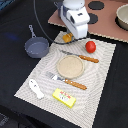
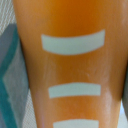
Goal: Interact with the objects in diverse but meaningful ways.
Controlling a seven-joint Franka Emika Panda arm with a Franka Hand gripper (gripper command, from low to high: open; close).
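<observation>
The orange-yellow bread loaf (image 1: 66,37) lies at the far edge of the striped placemat (image 1: 30,75). My gripper (image 1: 70,33) is right down on it, and its white body hides most of the loaf. In the wrist view the loaf (image 2: 70,65) fills the frame, orange with white stripes, and grey fingers show at both sides. The jaws are closed on it. The red tomato (image 1: 90,46) sits to the exterior view's right of the gripper. The flat yellow block (image 1: 64,97) and the white fish-shaped piece (image 1: 36,88) lie at the mat's near end.
A round tan plate (image 1: 70,66) sits mid-mat between a wooden-handled knife (image 1: 82,57) and fork (image 1: 70,82). A small grey pan (image 1: 36,47) stands at the exterior view's left. A toy stove board (image 1: 107,22) with a bowl (image 1: 123,17) lies behind.
</observation>
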